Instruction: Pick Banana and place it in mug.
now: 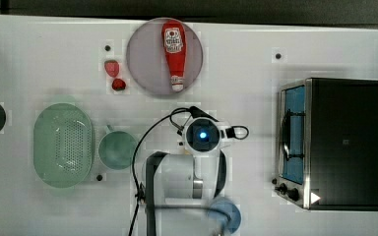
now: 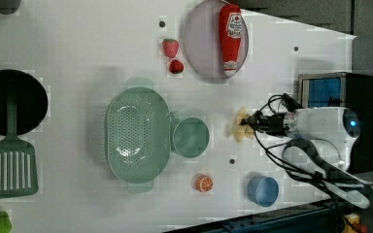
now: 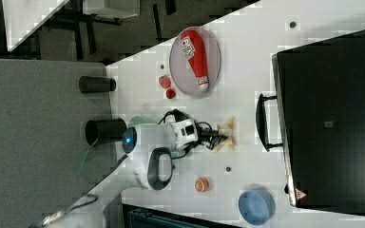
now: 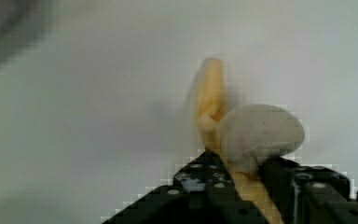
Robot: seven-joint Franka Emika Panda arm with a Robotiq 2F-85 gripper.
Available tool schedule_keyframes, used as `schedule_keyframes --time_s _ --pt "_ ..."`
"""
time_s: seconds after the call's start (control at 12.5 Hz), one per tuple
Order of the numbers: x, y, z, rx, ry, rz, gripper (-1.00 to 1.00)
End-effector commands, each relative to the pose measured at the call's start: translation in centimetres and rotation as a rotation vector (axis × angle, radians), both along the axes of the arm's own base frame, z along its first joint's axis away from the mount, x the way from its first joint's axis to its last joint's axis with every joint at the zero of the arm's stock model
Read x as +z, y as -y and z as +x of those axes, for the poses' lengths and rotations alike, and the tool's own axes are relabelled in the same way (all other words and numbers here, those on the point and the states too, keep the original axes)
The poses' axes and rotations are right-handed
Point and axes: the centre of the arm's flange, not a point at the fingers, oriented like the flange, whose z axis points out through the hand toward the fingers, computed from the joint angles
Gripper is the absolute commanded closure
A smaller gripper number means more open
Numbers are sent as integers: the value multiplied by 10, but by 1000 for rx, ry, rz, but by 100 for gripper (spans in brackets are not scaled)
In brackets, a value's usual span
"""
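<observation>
The pincer (image 4: 242, 184) is clamped on the banana (image 4: 210, 100): in the wrist view the black fingers (image 4: 200, 184) press the pale yellow fruit from both sides, its pale peeled flesh showing, and the banana's far end pokes out past them over the white counter (image 4: 74, 116).

The left view shows the pincer (image 2: 250, 124) from the side, its tip buried in the banana (image 2: 240, 127), which sits just ahead of it on the counter (image 2: 77, 48). Further ahead of the pincer stands the mug (image 2: 190, 137), touching the green colander (image 2: 137, 136) beyond it. An orange slice (image 2: 204, 183) and a blue cup (image 2: 262, 190) lie off to one side of the pincer, two strawberries (image 2: 171, 47) and a plate (image 2: 199, 43) bearing a ketchup bottle (image 2: 230, 36) to the other.

In the top view the arm's wrist hides the fruit, while the mug (image 1: 117, 150) is plainly well apart from it. The right view shows the banana (image 3: 227, 134) fanned out at the pincer (image 3: 219, 137) tip, between it and the black oven (image 3: 330, 118).
</observation>
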Motion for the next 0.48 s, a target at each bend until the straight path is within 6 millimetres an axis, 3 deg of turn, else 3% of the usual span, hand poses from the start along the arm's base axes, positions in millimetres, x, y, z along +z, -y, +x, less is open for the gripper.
schedule_keyframes --time_s 0.08,0.24,0.48 --pt "140 8 18 14 136 1 43" --pt "199 7 10 12 133 4 43" --pt "253 -15 -1 30 131 1 43"
